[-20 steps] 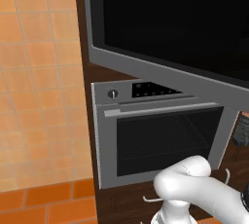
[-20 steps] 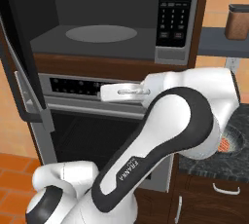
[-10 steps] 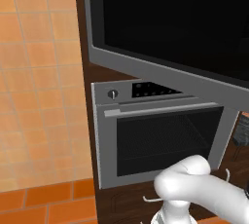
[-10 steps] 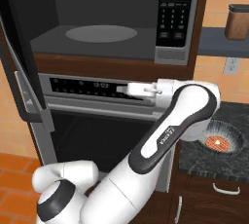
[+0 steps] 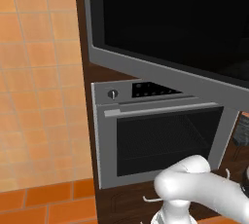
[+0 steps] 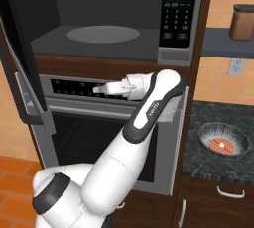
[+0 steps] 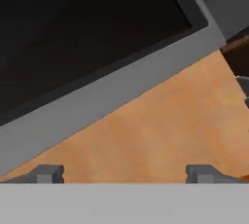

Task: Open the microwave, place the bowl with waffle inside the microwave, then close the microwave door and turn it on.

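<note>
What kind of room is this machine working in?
A kitchen, computer-rendered: an open microwave sits above a silver oven, and beside them a dark counter holds a bowl.

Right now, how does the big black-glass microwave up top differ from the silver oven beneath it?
The black-glass microwave has its door swung wide open, showing a grey cavity with a round plate; the silver oven is shut. The microwave has a button keypad at its right side; the oven has a dark display strip above its window. Both are built into the same brown cabinet.
</note>
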Available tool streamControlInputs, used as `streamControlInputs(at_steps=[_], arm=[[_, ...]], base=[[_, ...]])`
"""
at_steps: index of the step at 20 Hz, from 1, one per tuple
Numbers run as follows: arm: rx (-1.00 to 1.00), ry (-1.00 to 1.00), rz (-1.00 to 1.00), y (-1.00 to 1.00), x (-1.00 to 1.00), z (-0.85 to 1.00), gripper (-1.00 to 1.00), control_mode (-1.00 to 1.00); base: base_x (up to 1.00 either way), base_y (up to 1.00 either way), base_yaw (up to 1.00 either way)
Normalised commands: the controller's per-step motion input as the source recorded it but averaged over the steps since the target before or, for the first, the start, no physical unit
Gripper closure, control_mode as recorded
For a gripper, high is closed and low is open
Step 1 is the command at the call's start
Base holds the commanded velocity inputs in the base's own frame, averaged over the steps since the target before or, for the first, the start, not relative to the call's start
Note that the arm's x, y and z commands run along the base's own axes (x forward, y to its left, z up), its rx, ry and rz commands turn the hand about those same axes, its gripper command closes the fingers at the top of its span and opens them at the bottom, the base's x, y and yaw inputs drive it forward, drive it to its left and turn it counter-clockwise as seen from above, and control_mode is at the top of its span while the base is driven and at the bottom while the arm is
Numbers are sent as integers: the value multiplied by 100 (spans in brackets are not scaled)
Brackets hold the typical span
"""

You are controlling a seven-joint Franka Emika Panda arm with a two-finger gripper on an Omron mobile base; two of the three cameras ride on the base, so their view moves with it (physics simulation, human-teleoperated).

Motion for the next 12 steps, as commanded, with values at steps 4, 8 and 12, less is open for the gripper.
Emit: streamControlInputs(at_steps=[4,8,12], arm=[[-14,-29,23,100,-100,14,-100,-100],[-13,-37,21,100,-100,21,-100,-100],[-4,-44,20,90,-100,58,-100,-100]], base=[[0,0,0],[0,0,0],[0,0,0]])
